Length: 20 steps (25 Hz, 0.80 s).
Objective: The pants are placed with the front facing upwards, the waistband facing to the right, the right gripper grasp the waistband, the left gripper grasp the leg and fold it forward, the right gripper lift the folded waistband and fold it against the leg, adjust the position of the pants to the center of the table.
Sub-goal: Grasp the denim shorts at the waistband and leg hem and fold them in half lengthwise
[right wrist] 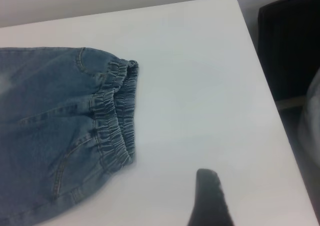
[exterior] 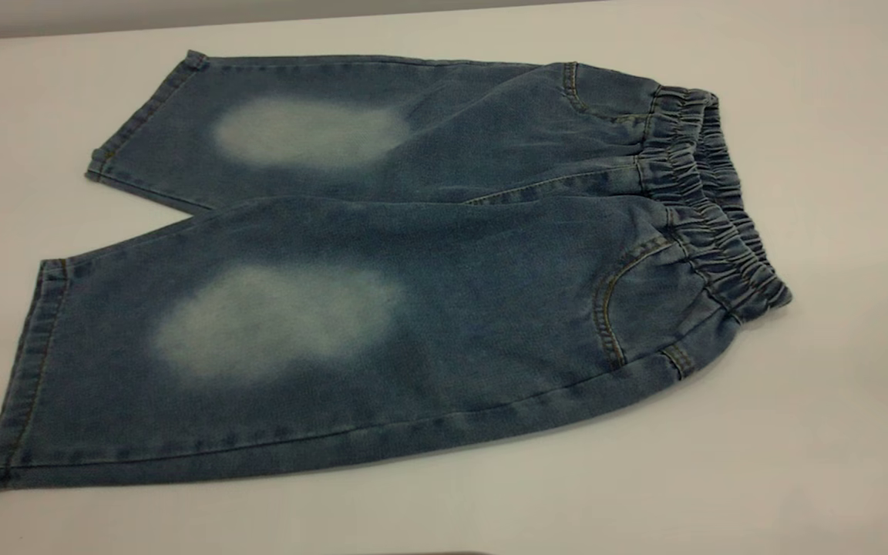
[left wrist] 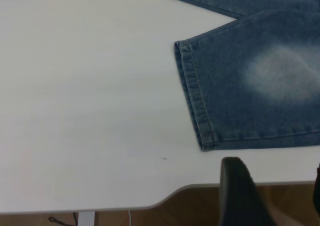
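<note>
1. A plain white tabletop (exterior: 814, 432) filled nearly the whole exterior view, and one pair of pants (exterior: 444, 254) lay flat on it, front side up.
2. The pants were the landmark: their gathered elastic waistband (exterior: 710, 208) pointed to the right of the exterior view, and the two legs spread out toward the left.
3. Two pale bleached oval patches showed, one on each leg: one on the near leg (exterior: 274, 320) and one on the far leg (exterior: 309, 131).
4. Two curved front pocket seams with tan stitching sat just beside the waistband, one per side.
5. Two stitched hems closed the legs at the end away from the waistband; the near leg reached farther left than the far one.
6. The left hand (left wrist: 245, 196) hung off the tabletop's edge, near the corner of the near leg's hem (left wrist: 195, 100) but apart from it. One dark rounded tip and a sliver of the other finger showed; the hand was part open.
7. The right hand (right wrist: 210, 198) hovered over bare tabletop beside the waistband end of the pants, not touching the cloth. Here only one dark tip was visible, and the hand was part open.
8. Neither hand appeared in the exterior view.
</note>
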Motion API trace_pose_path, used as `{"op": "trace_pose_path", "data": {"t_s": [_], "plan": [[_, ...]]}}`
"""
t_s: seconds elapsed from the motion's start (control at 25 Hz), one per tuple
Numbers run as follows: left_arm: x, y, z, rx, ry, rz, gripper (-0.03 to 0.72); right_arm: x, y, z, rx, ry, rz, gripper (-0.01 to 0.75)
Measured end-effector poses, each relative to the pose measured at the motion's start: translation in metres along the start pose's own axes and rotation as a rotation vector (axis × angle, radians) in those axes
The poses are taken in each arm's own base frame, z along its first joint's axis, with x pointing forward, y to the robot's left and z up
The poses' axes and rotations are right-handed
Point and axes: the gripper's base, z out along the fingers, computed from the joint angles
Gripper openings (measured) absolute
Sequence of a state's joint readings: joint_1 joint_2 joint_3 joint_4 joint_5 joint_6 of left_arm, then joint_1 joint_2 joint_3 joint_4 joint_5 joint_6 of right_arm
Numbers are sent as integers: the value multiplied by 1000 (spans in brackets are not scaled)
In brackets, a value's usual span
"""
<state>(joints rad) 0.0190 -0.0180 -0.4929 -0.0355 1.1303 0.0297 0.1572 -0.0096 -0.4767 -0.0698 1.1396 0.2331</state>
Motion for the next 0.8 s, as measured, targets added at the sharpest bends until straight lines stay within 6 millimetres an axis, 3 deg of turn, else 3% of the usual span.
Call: {"op": "trace_pose_path", "data": {"t_s": [0.6,0.8], "plan": [[0,0,0,0,-3,14,318,0,1,0,-8,4,4,447],[-23,0,1,2,0,78,318,-16,15,12,-103,70,37,447]]}}
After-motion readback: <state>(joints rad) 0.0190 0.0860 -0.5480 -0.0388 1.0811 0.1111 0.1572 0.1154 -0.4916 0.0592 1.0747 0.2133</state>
